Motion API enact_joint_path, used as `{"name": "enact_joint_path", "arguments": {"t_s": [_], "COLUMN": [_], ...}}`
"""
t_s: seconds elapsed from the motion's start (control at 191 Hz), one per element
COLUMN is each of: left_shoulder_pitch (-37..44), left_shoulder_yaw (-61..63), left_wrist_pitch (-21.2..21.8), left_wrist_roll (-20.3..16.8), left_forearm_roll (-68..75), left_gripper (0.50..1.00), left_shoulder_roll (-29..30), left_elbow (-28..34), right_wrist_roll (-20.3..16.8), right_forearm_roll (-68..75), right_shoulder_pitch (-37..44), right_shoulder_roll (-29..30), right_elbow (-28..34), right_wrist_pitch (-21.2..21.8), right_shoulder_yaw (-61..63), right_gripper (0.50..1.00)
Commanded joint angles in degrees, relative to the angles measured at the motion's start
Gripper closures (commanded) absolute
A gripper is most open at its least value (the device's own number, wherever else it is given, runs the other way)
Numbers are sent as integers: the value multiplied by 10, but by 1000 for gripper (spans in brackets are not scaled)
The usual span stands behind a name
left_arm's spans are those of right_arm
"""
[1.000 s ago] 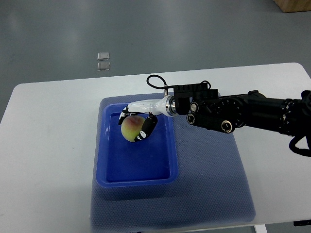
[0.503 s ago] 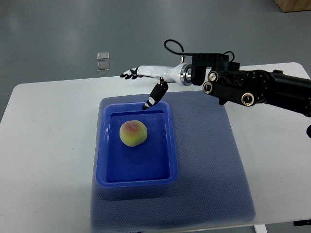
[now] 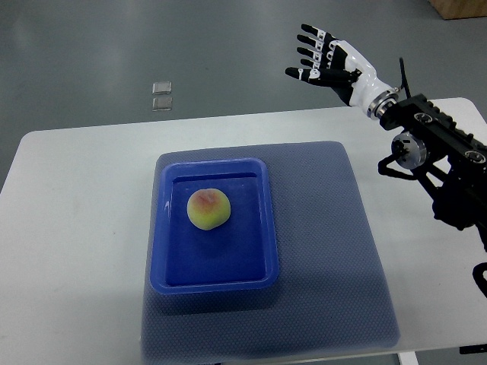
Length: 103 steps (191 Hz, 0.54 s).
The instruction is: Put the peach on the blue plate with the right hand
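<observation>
A yellow-green peach (image 3: pixel 208 208) with a red blush sits inside a blue plate (image 3: pixel 259 220), a shallow rectangular tray on a blue mat (image 3: pixel 327 251) covering a white table (image 3: pixel 76 228). The robot's right hand (image 3: pixel 329 62) hovers well apart beyond the table's far right edge, fingers spread, holding nothing.

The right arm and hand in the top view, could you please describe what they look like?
The right hand has a white shell over palm and wrist, with black-jointed fingers bearing white segments. A silver ring joins the wrist to a black forearm built of blocky housings with round silver-rimmed joint caps. A thin black cable runs beside the wrist. No left arm shows.
</observation>
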Motion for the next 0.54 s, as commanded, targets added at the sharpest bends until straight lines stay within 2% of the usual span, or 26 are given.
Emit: {"name": "enact_joint_path", "arguments": {"t_s": [0.0,0.126,0.251,0.33,0.377,0.382,0.435,0.534], "left_shoulder_pitch": [0,0,0,0,0,0,0,0], "left_shoulder_yaw": [0,0,0,-1,-1,-2,-2,-2], "left_wrist_pitch": [0,-1,-1,-1,-1,-1,-1,-1], "left_wrist_roll": [4,5,4,5,5,4,4,5], "left_forearm_roll": [0,1,1,1,1,1,0,0], "left_gripper": [500,500,500,500,500,500,500,500], "left_shoulder_roll": [0,0,0,0,0,0,0,0], "left_elbow": [-1,-1,-1,-1,-1,-1,-1,-1], "right_wrist_roll": [1,2,2,23,23,33,40,47], "right_forearm_roll": [101,172,185,191,191,191,191,191], "right_shoulder_pitch": [-38,-67,-80,-99,-99,-106,-111,-114], "right_shoulder_roll": [23,36,47,67,67,67,67,67], "right_elbow": [-6,-6,-6,-6,-6,-6,-6,-6], "right_wrist_pitch": [2,4,4,28,28,51,74,82], "right_shoulder_yaw": [38,43,43,44,44,44,45,45], "right_gripper": [570,570,570,570,570,570,570,570]}}
